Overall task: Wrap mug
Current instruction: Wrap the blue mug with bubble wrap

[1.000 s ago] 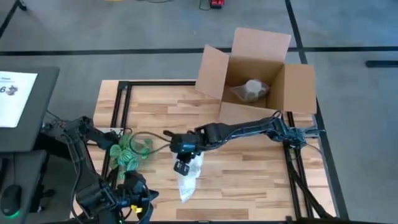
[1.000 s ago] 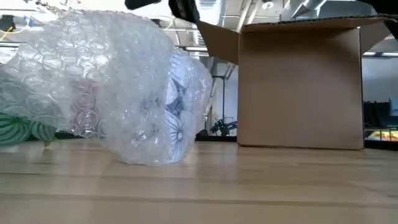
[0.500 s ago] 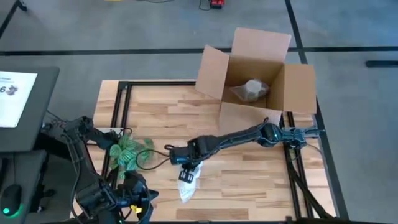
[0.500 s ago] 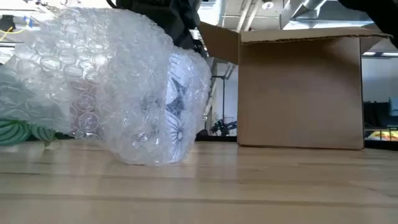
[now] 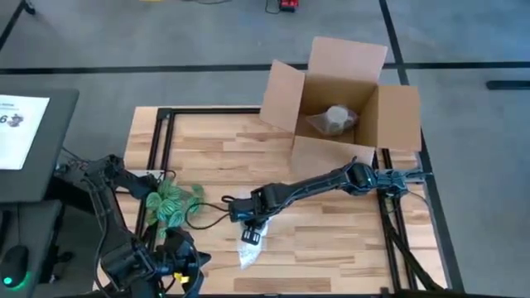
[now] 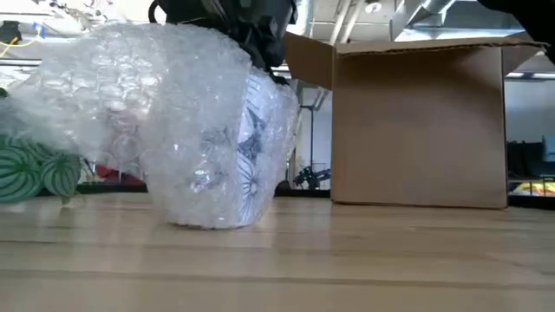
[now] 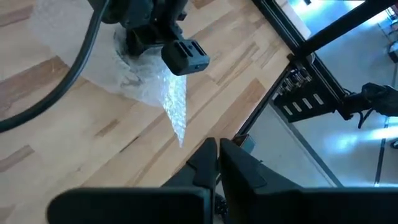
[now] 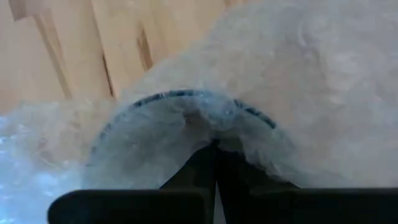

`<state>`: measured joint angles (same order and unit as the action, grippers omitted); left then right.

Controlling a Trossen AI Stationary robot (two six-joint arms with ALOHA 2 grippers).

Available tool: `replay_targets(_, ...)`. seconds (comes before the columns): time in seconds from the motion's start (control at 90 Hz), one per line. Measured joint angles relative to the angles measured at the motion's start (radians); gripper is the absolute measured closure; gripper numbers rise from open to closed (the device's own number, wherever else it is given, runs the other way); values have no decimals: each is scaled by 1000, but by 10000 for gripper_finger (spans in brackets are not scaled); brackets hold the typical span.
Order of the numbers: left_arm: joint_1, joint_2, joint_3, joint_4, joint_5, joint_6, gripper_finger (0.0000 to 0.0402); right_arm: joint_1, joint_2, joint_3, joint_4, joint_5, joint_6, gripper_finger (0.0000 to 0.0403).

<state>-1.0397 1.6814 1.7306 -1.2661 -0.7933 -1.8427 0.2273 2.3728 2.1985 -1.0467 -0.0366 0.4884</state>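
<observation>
Pinched together, the right gripper (image 5: 251,230) grips the bubble wrap (image 6: 186,130) over the mug (image 8: 180,140) on the table (image 5: 331,240), while the left gripper (image 7: 217,152) waits closed nearby.

lab/workshop | framed wooden table (image 5: 215,141) (taped grey floor (image 5: 124,50)) | monitor (image 5: 21,124)

The right arm (image 5: 323,179) stretches across the table's middle, barring passage from the far planks to the near right ones. The bubble-wrap bundle (image 5: 252,242) and green patterned bundle (image 5: 168,204) crowd the near left. The cardboard box (image 5: 339,95) blocks the far right corner; bare wood (image 5: 207,145) lies open at far left.
</observation>
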Motion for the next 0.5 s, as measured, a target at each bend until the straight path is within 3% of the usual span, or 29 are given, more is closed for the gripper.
replay_targets(0.356,0,0,0,-2,0,-1,402,0,-124,122,-101,-35,22,403)
replay_targets(0.5,0,0,0,0,0,-1,402,7,-141,122,-103,-130,54,403)
